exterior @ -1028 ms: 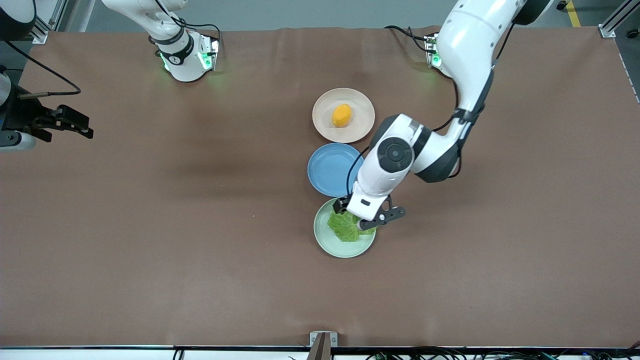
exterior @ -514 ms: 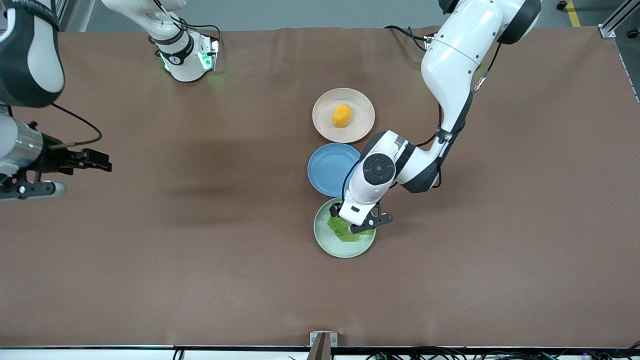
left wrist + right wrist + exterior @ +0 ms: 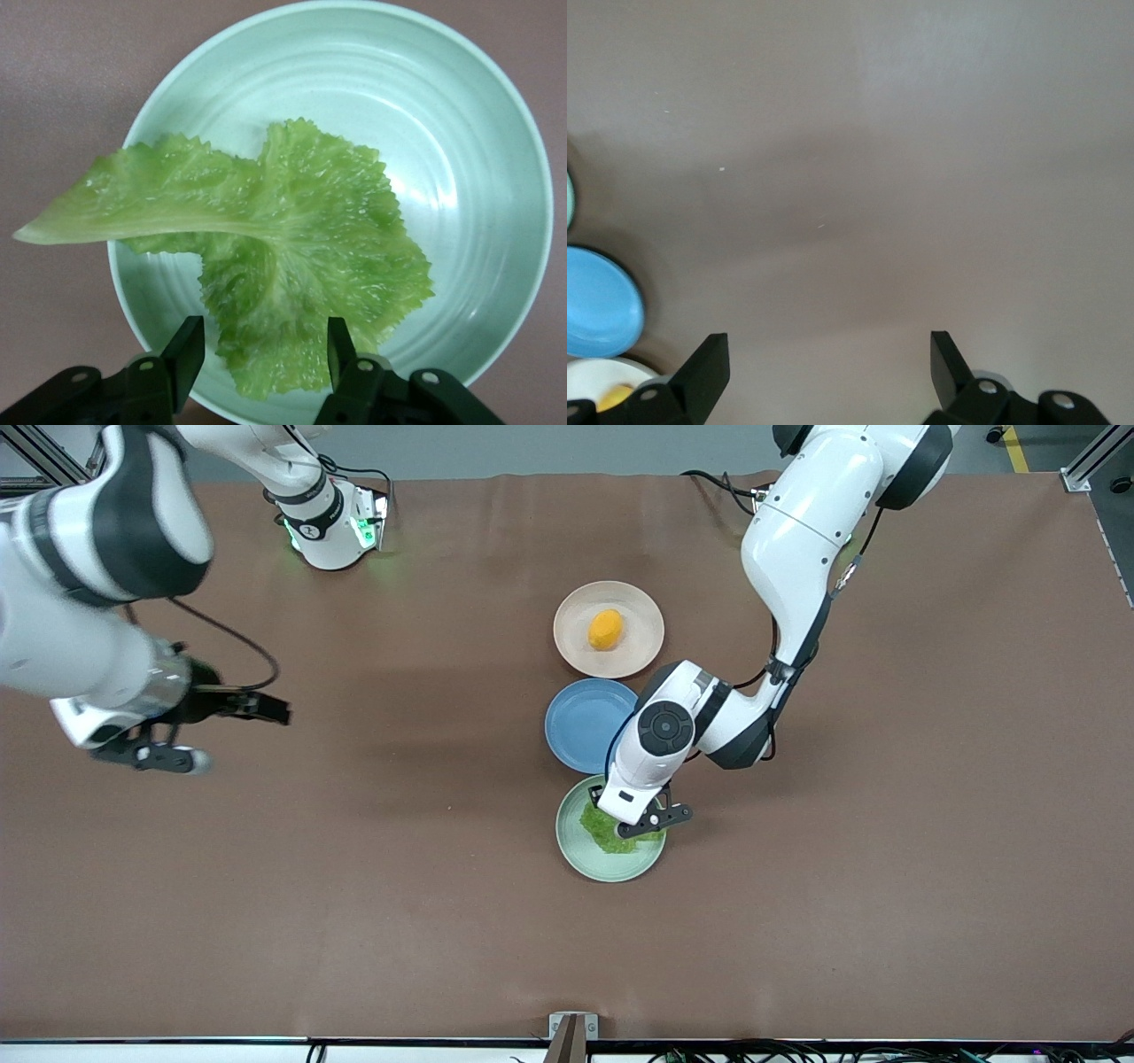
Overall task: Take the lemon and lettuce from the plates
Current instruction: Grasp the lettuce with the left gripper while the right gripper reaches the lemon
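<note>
the lettuce [image 3: 283, 257], thin and floppy, lies on the mint plate [image 3: 611, 866] at lower centre of the front view. the left gripper [image 3: 261, 354] straddles its frilly edge, jaws half spread, not pinching yet. the right gripper [image 3: 828, 363] hangs wide open over bare table; it looks best to pinch the leaf's edge gently.

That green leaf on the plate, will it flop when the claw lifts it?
Probably. The lettuce looks thin and crinkled, so its free edges would likely droop. The paler stem end, sticking out past the mint plate, seems stiffer and may hold its shape. It looks light, so the left claw straddling its edge should lift it easily.
</note>
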You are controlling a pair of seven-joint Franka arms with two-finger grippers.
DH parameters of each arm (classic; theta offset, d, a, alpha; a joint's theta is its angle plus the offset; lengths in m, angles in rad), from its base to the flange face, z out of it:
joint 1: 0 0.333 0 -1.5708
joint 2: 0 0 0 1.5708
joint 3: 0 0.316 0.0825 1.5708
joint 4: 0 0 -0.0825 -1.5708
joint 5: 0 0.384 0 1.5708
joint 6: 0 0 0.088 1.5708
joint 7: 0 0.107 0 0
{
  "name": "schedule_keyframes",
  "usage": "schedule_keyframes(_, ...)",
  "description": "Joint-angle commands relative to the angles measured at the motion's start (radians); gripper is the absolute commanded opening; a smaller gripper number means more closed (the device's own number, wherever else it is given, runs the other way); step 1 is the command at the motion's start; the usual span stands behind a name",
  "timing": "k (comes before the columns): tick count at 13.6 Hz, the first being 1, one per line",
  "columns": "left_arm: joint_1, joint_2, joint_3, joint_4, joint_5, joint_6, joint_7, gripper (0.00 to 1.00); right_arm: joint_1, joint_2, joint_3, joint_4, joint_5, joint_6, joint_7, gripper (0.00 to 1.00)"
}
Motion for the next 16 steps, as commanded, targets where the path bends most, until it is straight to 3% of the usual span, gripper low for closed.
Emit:
schedule_keyframes(1,-0.010,0.017,0.008,0.021,0.029,0.001,0.000,0.60,0.137,-0.087,-0.008,-0.098,0.008,0.023,0.265,1.00)
schedule_keyframes(4,-0.010,0.020,0.008,0.021,0.029,0.001,-0.002,0.50,0.315,-0.136,-0.008,-0.204,0.013,0.127,0.557,1.00)
schedule_keyframes(10,-0.015,0.013,0.008,0.023,0.029,-0.002,-0.009,0.14,0.623,-0.125,-0.008,-0.325,0.013,0.341,0.941,1.00)
schedule_keyframes(13,-0.015,-0.013,0.006,0.023,0.026,-0.020,-0.013,0.01,0.761,-0.034,-0.010,-0.325,-0.004,0.479,1.123,1.00)
schedule_keyframes(16,-0.001,-0.094,0.001,0.023,0.015,-0.066,-0.016,0.01,0.861,0.095,-0.010,-0.325,-0.023,0.601,1.211,1.00)
